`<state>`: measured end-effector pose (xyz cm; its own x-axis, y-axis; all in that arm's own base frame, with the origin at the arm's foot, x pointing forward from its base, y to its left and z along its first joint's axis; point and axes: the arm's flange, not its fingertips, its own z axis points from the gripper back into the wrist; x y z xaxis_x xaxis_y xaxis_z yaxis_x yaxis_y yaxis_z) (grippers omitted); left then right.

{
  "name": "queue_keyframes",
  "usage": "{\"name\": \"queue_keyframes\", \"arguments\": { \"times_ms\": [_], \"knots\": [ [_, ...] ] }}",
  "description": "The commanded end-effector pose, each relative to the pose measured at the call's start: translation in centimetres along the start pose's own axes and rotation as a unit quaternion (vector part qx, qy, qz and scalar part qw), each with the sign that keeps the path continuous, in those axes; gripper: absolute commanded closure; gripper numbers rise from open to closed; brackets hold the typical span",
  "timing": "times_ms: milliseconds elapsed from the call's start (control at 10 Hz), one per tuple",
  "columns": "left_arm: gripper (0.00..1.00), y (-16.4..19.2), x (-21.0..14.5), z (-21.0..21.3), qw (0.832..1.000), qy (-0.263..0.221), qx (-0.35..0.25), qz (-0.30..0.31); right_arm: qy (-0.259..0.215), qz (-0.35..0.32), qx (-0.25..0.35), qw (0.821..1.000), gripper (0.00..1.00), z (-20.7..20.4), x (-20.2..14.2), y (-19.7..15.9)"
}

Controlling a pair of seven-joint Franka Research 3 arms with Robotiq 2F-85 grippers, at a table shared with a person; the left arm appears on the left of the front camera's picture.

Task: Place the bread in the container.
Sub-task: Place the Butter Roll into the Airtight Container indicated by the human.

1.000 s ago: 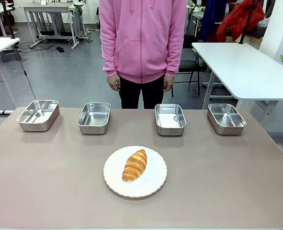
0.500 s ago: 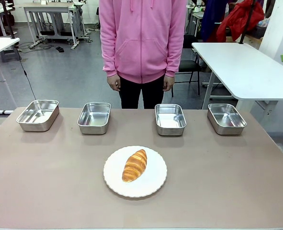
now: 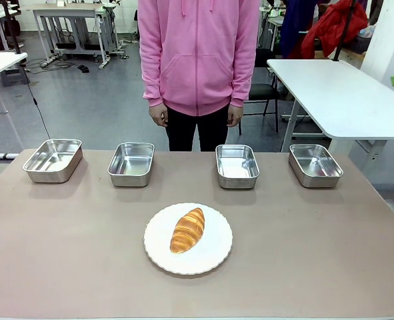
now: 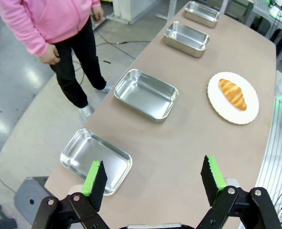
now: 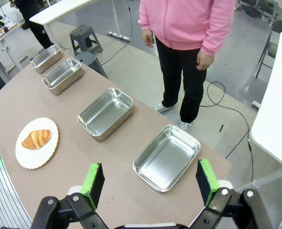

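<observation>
The bread (image 3: 187, 230), a golden-brown ridged roll, lies on a round white plate (image 3: 213, 258) at the table's front middle. Several alike steel containers stand empty in a row along the far edge; the frames do not single one out. The left wrist view has the bread (image 4: 232, 93) far off, with my left gripper (image 4: 153, 174) open, high over the table's left end beside the end container (image 4: 96, 161). My right gripper (image 5: 149, 177) is open too, high above the right end near the end container (image 5: 166, 157); the bread (image 5: 36, 139) lies far to its left.
A person in a pink hoodie (image 3: 198, 53) stands at the far side, hands (image 3: 158, 116) hanging down, behind the two middle containers (image 3: 131, 163) (image 3: 237, 165). A white table (image 3: 337, 93) stands off to the right. Bare tabletop surrounds the plate.
</observation>
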<state>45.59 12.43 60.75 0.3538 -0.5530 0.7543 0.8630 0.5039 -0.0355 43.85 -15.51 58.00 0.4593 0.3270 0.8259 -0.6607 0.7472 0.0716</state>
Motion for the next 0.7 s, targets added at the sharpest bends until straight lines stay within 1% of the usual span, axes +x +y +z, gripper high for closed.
{"name": "queue_keyframes", "arguments": {
  "times_ms": [0,600],
  "knots": [
    [0.00,-0.09,0.12,0.07,1.000,-0.004,-0.002,-0.003,-0.012,0.004,0.002,1.000,0.00,-0.12,0.20,-0.11],
    [0.00,-0.09,0.12,0.07,1.000,-0.004,-0.002,-0.003,-0.012,0.004,0.002,1.000,0.00,-0.12,0.20,-0.11]
  ]
}}
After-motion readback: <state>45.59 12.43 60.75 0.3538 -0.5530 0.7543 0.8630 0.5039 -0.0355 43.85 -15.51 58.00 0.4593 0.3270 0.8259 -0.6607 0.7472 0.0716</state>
